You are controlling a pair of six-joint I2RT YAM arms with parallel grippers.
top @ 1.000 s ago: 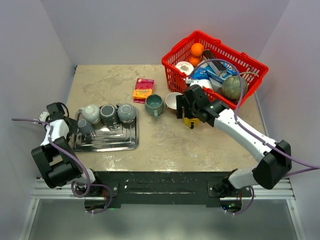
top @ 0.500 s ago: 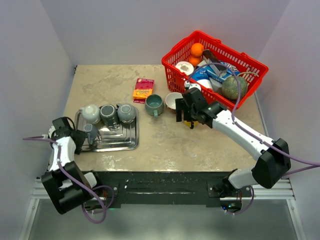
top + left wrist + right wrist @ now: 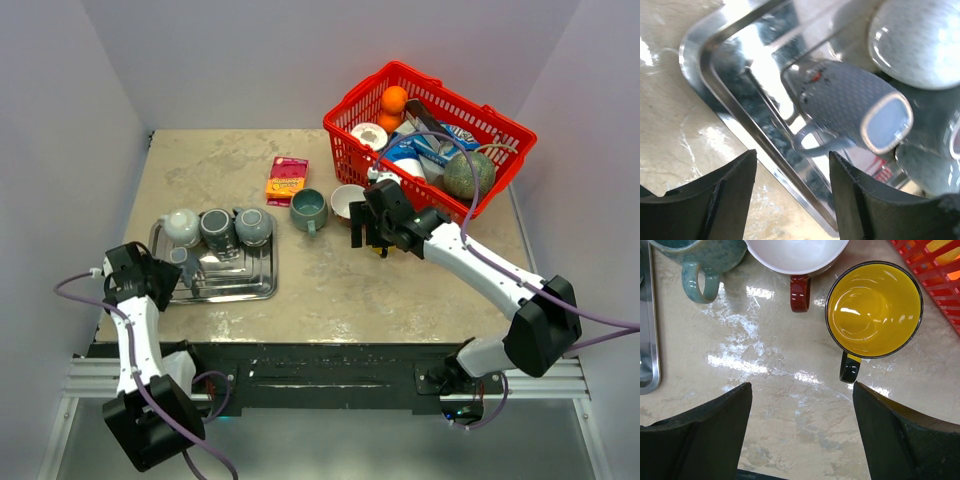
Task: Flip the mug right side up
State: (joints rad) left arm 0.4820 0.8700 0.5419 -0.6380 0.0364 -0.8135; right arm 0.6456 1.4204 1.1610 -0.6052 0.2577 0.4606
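At 8 o'clock on the surface (image 3: pixel 330 290), your left claw (image 3: pixel 791 155) gapes empty by the grey mug (image 3: pixel 850 112) on the tray (image 3: pixel 692 60). Your right claw (image 3: pixel 801 386), wide apart, hovers near the upright yellow mug (image 3: pixel 874 309).

The yellow mug (image 3: pixel 874 309) is showing a black rim and handle. The cup (image 3: pixel 796 252) is showing white, its handle red. The teal mug (image 3: pixel 715 252) is looking speckled, the grey mug (image 3: pixel 850 110) dotted. The basket (image 3: pixel 345 145) is showing red, the table (image 3: pixel 790 405) beige marbling.

I'm looking into a lab test cell: plain pale walls (image 3: pixel 300 60) box the worktop (image 3: pixel 330 290), metal rail (image 3: pixel 85 380) at its near edge.
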